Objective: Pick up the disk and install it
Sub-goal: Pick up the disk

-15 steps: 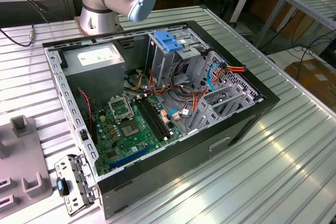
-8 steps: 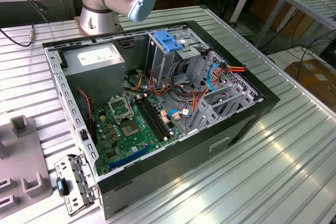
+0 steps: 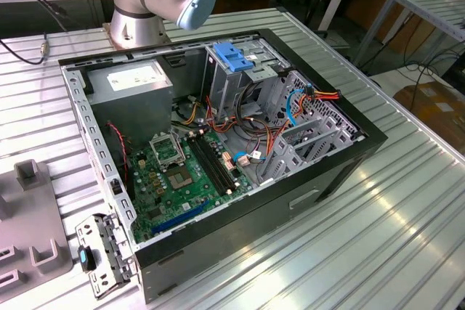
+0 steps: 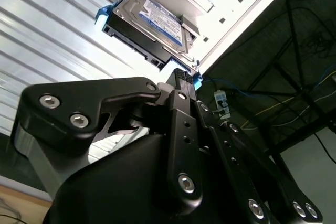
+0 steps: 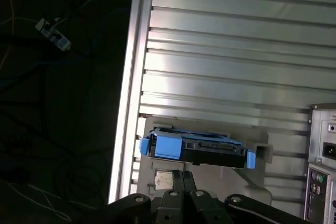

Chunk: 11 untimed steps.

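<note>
Plainly, in the exterior view the open computer case point(image 3: 218, 143) sits in the middle of the table point(image 3: 407, 237). The arm's base point(image 3: 145, 12) stands at eleven o'clock of it. Inside, a blue latch point(image 3: 232, 56) tops the drive cage at one o'clock of the motherboard point(image 3: 182, 172). At eleven o'clock of the board is a grey box point(image 3: 138, 103) with a white sticker whose print is too small to read.

In the second wrist view the claw point(image 4: 181, 75) has its fingers pressed together on nothing, with the tips just short of the disk point(image 4: 149, 22). A white label with a blue band covers the disk's broad face, but I cannot make out the writing.

In the first wrist view the disk shows end-on, with blue rails at both sides. It rests in a grey holder point(image 5: 261, 150) near the table's edge, apart from the claw. I judge the pick-up to be the step in hand. It wants the claw spread wide, centred over the disk and closing squarely on the two rails, then a straight lift clear of the holder.
</note>
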Each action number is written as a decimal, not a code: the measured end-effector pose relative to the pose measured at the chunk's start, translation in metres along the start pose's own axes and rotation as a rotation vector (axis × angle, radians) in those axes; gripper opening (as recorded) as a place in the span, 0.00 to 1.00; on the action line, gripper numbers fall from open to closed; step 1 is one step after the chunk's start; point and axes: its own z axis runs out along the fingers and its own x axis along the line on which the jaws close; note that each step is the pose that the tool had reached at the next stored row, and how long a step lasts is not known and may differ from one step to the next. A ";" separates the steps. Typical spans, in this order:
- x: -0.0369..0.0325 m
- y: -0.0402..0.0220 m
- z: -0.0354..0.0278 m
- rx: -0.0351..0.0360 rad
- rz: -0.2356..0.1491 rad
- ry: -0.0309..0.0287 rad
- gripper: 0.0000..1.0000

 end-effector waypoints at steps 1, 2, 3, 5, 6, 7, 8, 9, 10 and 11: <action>0.0000 0.0000 0.0000 0.0001 -0.004 0.0002 0.11; 0.0000 0.0000 0.0000 0.0002 -0.009 0.0004 0.11; 0.0000 0.0000 0.0000 0.0003 -0.013 0.0006 0.11; 0.0000 0.0000 0.0000 0.0004 -0.022 0.0010 0.11; 0.0000 0.0000 0.0000 0.0006 -0.029 0.0012 0.11; 0.0000 0.0000 0.0000 0.0007 -0.034 0.0014 0.11; 0.0000 0.0000 0.0000 0.0008 -0.038 0.0017 0.11; 0.0000 0.0000 0.0000 0.0009 -0.045 0.0019 0.11; 0.0000 0.0000 0.0000 0.0010 -0.051 0.0022 0.11; 0.0000 0.0000 0.0000 0.0011 -0.055 0.0023 0.11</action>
